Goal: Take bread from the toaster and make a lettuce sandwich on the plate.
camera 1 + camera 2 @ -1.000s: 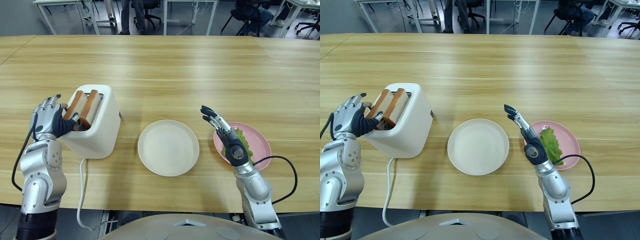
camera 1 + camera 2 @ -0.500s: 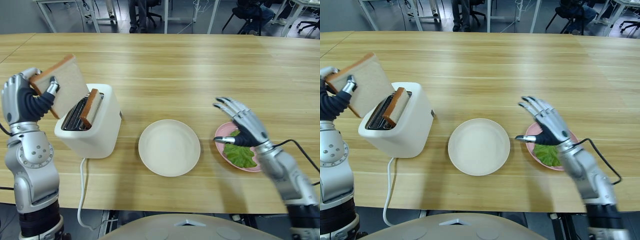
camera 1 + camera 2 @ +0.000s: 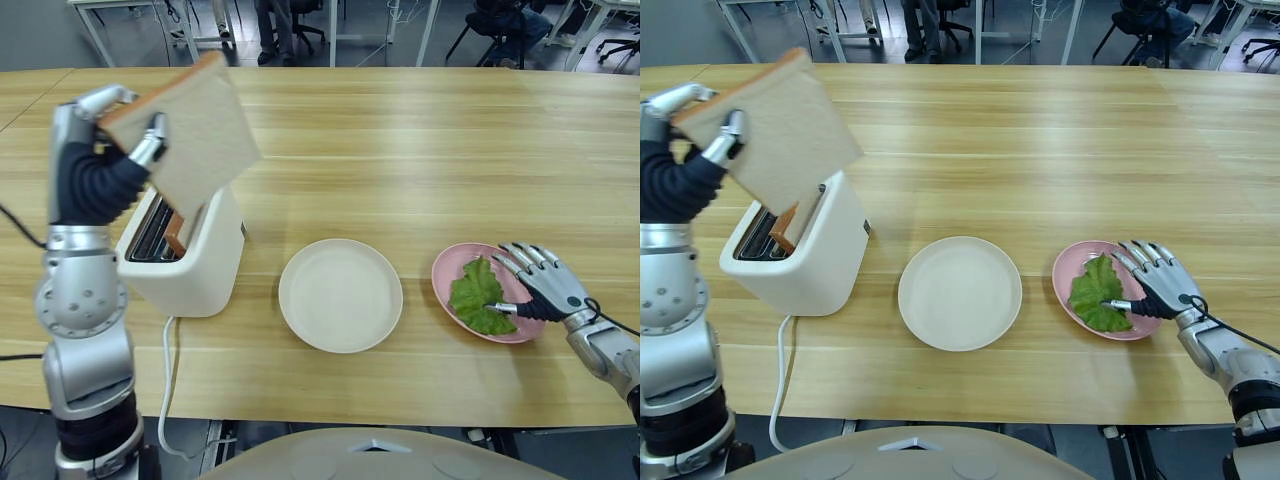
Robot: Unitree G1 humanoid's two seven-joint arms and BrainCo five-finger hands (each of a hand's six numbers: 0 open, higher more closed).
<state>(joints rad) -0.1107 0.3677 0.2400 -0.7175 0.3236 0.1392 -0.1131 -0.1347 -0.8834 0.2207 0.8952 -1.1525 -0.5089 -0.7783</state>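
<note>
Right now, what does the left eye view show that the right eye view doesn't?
Left eye view: the left arm whole, table beyond it. Right eye view: the right forearm down to the lower edge. Both: left hand holding a bread slice above the toaster, white plate, right hand at the lettuce on the pink plate.

You're looking across a long wooden table [image 3: 420, 140], its pale planks running side to side under even light. Past the table's far edge lies dark grey floor [image 3: 375, 52]. Beyond its far left corner stands a white desk frame [image 3: 95, 30]. Beyond its far right are a black wheeled office chair [image 3: 495, 35] and another white desk [image 3: 585, 20].
</note>
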